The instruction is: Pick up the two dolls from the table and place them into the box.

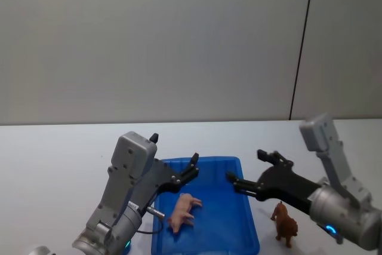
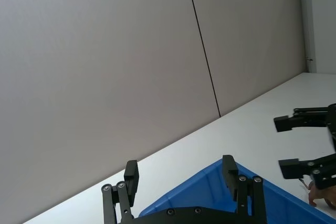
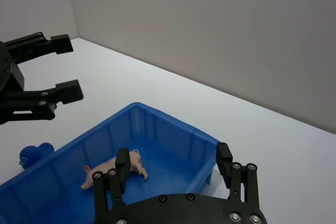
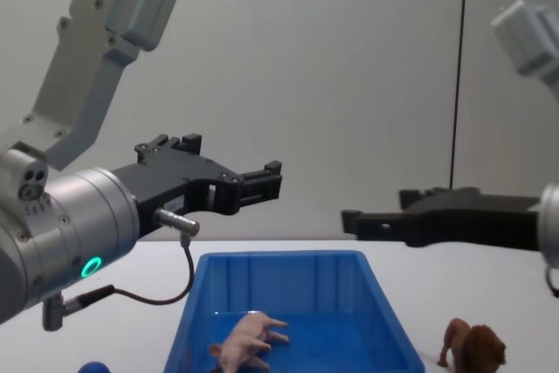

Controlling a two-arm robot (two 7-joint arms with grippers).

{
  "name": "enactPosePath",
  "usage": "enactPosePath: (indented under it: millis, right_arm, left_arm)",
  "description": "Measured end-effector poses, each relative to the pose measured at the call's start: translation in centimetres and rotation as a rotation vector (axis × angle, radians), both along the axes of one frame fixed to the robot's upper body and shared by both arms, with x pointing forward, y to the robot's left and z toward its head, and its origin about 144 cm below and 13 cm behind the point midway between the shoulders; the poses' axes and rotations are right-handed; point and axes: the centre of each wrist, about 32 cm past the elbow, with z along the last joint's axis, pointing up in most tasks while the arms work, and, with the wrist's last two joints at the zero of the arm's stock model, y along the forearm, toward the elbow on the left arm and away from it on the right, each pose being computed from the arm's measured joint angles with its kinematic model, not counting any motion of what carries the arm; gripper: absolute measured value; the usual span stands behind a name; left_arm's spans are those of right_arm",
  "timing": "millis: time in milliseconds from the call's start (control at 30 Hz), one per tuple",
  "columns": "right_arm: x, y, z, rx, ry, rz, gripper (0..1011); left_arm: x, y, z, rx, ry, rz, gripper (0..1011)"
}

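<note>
Halfway: pig [image 1: 184,212] is in the box [image 1: 206,160], lion [image 1: 285,225] stands on the table [image 1: 59,147] at lower right. Left gripper [image 2: 180,167] and right gripper [image 1: 246,165] both wide, empty.

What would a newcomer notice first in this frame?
The bright blue box sits centre on the white table, with the pink pig lying on its side inside. The left hand and right hand hover open above it, and the brown lion stands on the table beside its right wall.
</note>
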Motion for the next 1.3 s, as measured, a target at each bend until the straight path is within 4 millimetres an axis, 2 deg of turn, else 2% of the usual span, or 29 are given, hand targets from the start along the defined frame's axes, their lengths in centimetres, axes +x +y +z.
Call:
enactPosePath:
  millis: [533, 967, 1033, 1300]
  right_arm:
    - [-3.0, -2.3, -2.4, -0.027, 0.080, -0.121, 1001]
    - [-3.6, -3.3, -4.4, -0.065, 0.168, -0.165, 998]
    - [-3.6, -3.4, -4.9, -0.071, 0.187, -0.170, 976]
    - [-3.4, -3.5, -5.7, -0.064, 0.219, -0.168, 785]
  left_arm:
    - [0.0, 0.0, 0.0, 0.000, 0.000, 0.000, 1001]
    - [0.0, 0.0, 0.0, 0.000, 0.000, 0.000, 1001]
    - [0.0, 0.0, 0.0, 0.000, 0.000, 0.000, 1001]
    - [0.0, 0.0, 0.0, 0.000, 0.000, 0.000, 1001]
